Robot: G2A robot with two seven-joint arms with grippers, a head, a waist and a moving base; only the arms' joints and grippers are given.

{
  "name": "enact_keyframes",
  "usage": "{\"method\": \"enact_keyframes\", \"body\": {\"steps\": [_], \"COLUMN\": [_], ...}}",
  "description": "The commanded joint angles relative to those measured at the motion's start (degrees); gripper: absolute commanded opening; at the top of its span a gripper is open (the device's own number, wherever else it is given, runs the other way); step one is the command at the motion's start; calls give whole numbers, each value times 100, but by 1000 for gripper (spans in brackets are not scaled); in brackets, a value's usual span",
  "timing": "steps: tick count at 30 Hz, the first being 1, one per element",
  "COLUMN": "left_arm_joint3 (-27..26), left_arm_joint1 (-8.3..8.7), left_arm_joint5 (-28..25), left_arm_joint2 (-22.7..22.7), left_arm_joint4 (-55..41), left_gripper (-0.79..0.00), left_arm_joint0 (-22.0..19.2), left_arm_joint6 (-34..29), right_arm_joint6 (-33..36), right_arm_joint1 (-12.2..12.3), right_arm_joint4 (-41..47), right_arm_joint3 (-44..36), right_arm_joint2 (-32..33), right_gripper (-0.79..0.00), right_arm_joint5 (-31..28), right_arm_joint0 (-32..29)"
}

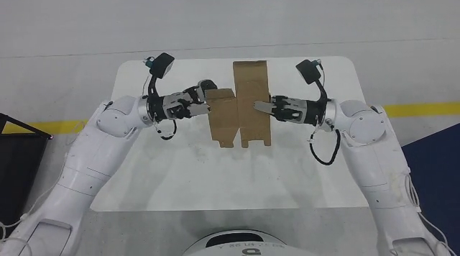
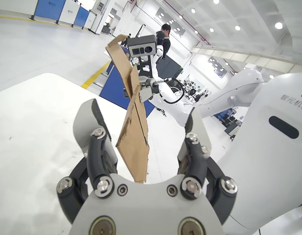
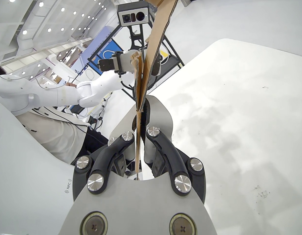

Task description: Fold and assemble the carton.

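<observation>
Top view shows the carton (image 1: 244, 98), flat and not yet opened, held over the middle of the table (image 1: 158, 177). On one edge of the carton the right gripper (image 3: 140, 113) is clamped tight, and this carries the sheet in the air. At the opposite edge the left gripper (image 2: 143, 110) has its jaws spread wide around the cardboard without touching it, probably ready to take a panel and pull the carton open.

**Flattened carton held above the table**

The brown corrugated carton (image 1: 241, 105) is unassembled, its panels folded nearly flat with the broad face up. It is held off the white table (image 1: 144, 177), over the middle of the table's far half. One panel reaches farther toward the table's far edge, its end flap bent open. The right gripper (image 1: 261, 106) pinches one side edge
</observation>
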Motion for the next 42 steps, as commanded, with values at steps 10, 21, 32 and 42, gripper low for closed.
{"method": "enact_keyframes", "body": {"steps": [10,21,32,42], "left_arm_joint3": [277,457,950,1227], "left_arm_joint1": [234,246,304,-118], "left_arm_joint5": [-88,-88,-88,-88], "left_arm_joint2": [596,1357,1233,681], "left_arm_joint4": [-48,-437,-710,1624], "left_gripper": [-431,-785,-785,-785], "left_arm_joint0": [-435,-871,-1056,-374], "left_arm_joint6": [91,91,214,3643], "right_arm_joint6": [-13,15,-263,-490], "right_arm_joint1": [64,141,223,247], "right_arm_joint4": [90,42,-70,-139], "right_arm_joint3": [-167,-252,-150,-150], "right_arm_joint2": [-162,-261,-80,115], "right_gripper": [-785,-785,0,0], "right_arm_joint5": [-27,-60,64,96], "right_arm_joint0": [-28,-65,47,43]}}
